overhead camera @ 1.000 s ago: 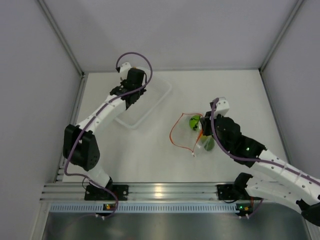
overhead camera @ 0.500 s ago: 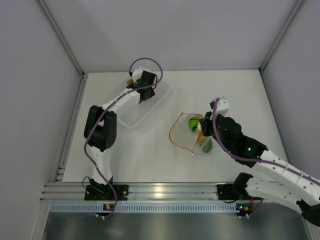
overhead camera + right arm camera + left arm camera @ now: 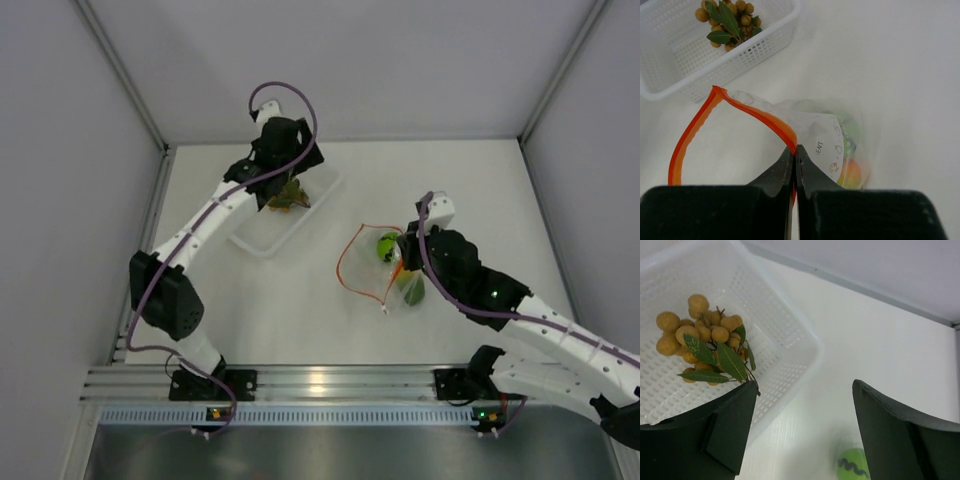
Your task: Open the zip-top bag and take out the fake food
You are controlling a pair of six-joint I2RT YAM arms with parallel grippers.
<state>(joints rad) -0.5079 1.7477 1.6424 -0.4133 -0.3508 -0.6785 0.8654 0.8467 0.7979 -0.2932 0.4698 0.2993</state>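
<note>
Bag and contents are right of centre over the table: the zip-top bag (image 3: 372, 266) is held up by the right gripper with its red-orange zip strip (image 3: 696, 124) gaping in a wide loop toward the left, so the opening step looks done. Two pieces show through the plastic, the round green ball (image 3: 388, 245) on the far side and the orange-and-green mango shape (image 3: 411, 287) on the near side. The cluster of tan-brown balls (image 3: 705, 335) already lies in the white perforated tray (image 3: 252, 240) at the far left, well apart from the bag. The right gripper (image 3: 795, 151) is pinched tight on the near lip of the mouth, its jaws meeting on the strip and propping the bag open. The left gripper (image 3: 805, 387) hangs over the tray's right end with its jaws spread wide and nothing between them. By my reading the task is about a third through the emptying. The next move calls for the left arm to cross to the bag, enter the mouth from the left and close on the green ball, while the right grip keeps the lip up.
</note>
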